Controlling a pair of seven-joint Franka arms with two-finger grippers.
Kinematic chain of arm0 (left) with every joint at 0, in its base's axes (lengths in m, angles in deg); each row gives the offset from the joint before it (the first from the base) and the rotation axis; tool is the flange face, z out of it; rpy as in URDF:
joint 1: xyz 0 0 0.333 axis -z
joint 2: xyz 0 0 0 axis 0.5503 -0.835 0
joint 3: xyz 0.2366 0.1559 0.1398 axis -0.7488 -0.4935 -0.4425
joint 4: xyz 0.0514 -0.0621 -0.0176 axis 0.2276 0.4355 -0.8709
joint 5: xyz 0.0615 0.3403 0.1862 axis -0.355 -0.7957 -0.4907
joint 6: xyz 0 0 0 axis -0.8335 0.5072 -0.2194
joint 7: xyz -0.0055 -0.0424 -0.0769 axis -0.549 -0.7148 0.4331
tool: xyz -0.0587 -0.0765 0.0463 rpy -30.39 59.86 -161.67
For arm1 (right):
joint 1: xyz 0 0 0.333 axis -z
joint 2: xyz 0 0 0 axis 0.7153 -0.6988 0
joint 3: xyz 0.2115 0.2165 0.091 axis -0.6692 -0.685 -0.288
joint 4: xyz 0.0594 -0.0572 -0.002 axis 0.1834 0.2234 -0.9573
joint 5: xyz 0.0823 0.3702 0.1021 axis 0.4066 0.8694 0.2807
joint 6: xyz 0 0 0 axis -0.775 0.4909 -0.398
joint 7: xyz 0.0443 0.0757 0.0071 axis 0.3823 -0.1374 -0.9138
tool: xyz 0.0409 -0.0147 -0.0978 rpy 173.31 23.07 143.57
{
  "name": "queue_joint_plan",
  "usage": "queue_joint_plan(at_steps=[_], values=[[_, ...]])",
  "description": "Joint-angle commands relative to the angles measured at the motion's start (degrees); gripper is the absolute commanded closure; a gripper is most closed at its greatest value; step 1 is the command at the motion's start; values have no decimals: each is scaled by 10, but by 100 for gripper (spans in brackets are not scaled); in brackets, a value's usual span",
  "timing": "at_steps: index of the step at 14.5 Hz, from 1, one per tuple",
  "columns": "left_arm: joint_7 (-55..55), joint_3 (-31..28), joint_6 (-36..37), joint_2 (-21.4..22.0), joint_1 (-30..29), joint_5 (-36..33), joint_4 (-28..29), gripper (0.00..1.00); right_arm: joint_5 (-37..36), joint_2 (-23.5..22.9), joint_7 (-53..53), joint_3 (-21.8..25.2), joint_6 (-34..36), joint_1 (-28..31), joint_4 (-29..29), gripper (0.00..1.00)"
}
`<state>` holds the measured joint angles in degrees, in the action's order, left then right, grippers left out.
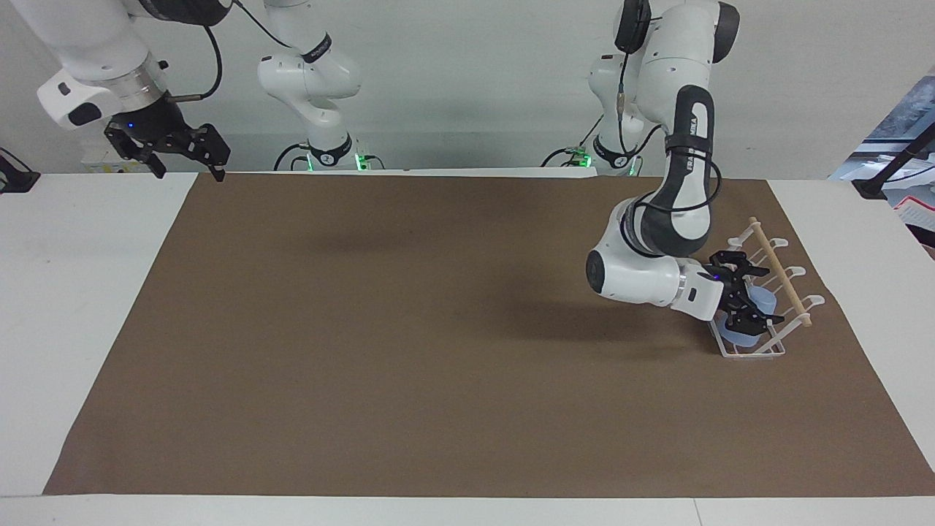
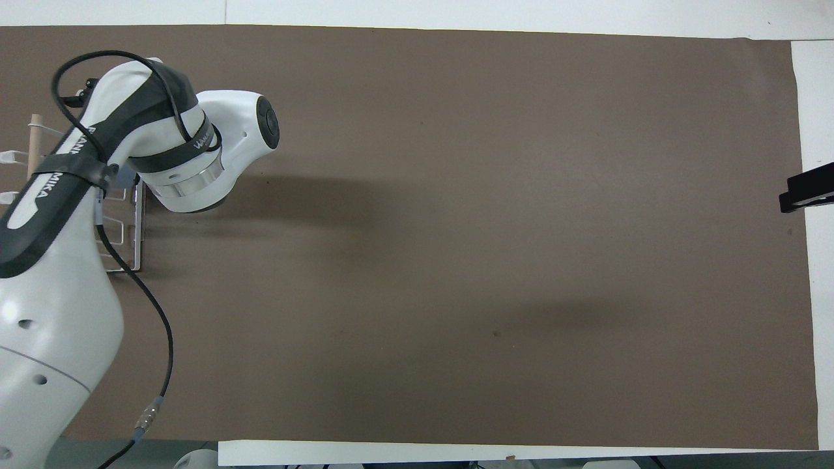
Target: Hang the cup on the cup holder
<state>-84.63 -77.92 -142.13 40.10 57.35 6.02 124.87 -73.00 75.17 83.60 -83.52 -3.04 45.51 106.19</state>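
Placing step: left gripper [image 1: 743,301], clenched on the small light blue plastic cup [image 1: 758,299], sits low inside the white wire cup holder [image 1: 763,292] with its wooden dowel; next, release gently; right gripper [image 1: 169,148] waits, fingers spread.

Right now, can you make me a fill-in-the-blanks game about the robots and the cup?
1. The cup is light ____.
2. The cup holder stands at the ____ arm's end of the table.
3. The right gripper waits in the air with its fingers ____.

Missing words: blue, left, open.
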Motion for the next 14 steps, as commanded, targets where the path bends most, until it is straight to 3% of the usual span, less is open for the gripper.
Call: queue_joint_plan(at_steps=[1, 3, 6, 12, 14], values=[[120, 1, -6, 99, -2, 35, 10, 1, 2, 10, 2, 0, 6, -1, 8, 1], [240, -3, -13, 147, -26, 116, 9, 1, 2, 10, 2, 0, 6, 1, 8, 1], [441, -4, -90, 205, -95, 233, 14, 1, 2, 10, 2, 0, 6, 0, 8, 1], [891, -7, -96, 242, -217, 584, -19, 1, 2, 10, 2, 0, 6, 0, 8, 1], [1003, -7, -79, 253, -226, 653, -15, 0, 2, 10, 2, 0, 6, 0, 9, 1]])
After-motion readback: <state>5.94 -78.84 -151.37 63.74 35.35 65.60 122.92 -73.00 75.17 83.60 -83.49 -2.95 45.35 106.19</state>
